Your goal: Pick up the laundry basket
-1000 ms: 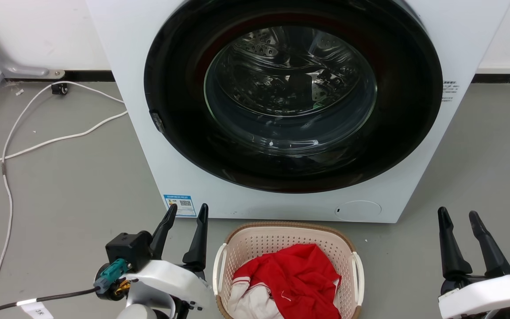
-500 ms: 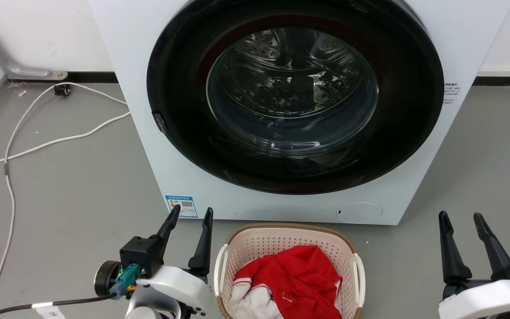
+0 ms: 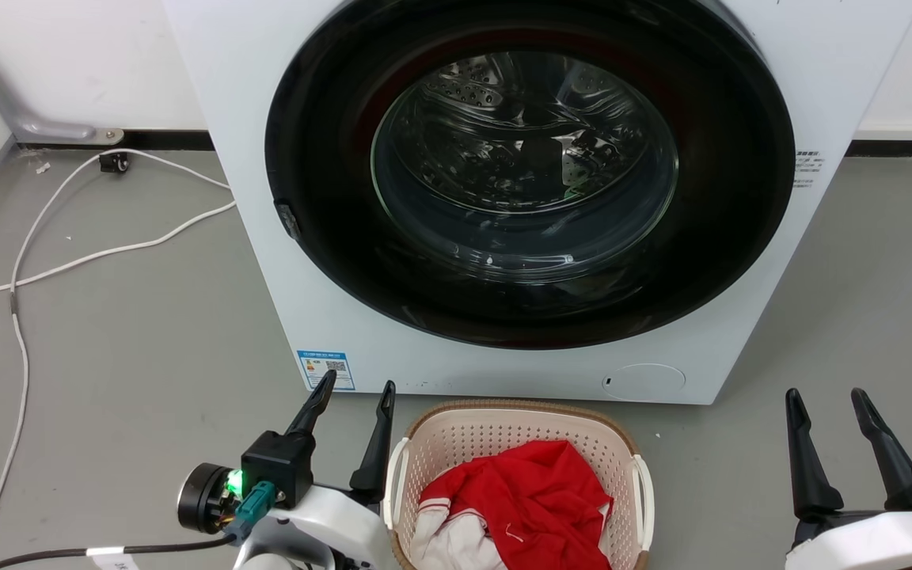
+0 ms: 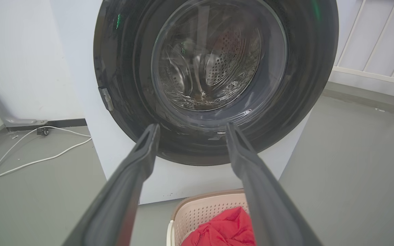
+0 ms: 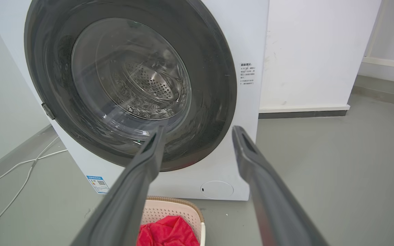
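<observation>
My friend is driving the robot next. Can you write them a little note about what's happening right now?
Left gripper: open, empty, close beside the left side of the laundry basket.
Right gripper: open, empty, off to the basket's right, well apart from it.
The basket stands on the floor in front of the washing machine, red cloth inside.
Done: nothing gripped yet.
Left: take hold of the basket, probably by its white side handles, and lift it.
</observation>
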Motion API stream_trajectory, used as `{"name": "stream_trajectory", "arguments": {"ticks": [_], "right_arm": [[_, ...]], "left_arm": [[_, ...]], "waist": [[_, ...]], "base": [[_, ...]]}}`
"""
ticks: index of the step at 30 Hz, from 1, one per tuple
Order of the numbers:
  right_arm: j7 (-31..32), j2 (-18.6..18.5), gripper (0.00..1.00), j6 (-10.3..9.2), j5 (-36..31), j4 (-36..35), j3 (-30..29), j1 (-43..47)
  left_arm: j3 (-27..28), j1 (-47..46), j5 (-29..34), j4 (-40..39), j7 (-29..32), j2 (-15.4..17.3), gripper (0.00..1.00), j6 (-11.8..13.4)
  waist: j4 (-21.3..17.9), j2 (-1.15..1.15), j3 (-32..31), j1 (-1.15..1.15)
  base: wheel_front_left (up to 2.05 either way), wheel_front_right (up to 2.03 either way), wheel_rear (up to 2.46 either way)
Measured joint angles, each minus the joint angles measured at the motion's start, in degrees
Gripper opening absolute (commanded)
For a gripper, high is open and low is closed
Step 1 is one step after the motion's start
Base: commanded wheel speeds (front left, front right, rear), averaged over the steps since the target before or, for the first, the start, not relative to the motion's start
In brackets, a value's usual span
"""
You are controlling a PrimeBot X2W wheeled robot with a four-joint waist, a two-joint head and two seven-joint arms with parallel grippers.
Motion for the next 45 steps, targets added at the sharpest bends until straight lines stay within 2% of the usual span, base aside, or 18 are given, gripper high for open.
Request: {"name": "stream_trajectory", "arguments": {"ticks": [21,45], "right_arm": [[-1.8,0.0,1.0,0.01,-4.0,-0.5,-1.1,1.7],[-2.3,0.0,1.0,0.01,-3.6,0.7,-1.1,1.8]], "left_arm": [[0.8,0.0,6.6,1.5,-2.0,-1.1,1.0,0.0],[2.8,0.1,6.5,2.5,-2.2,-2.1,1.0,-1.1]], "waist": [[0.2,0.0,-0.3,0.0],[0.2,0.0,0.0,0.0]], "base": [[0.0,0.0,0.0],[0.0,0.0,0.0]]}}
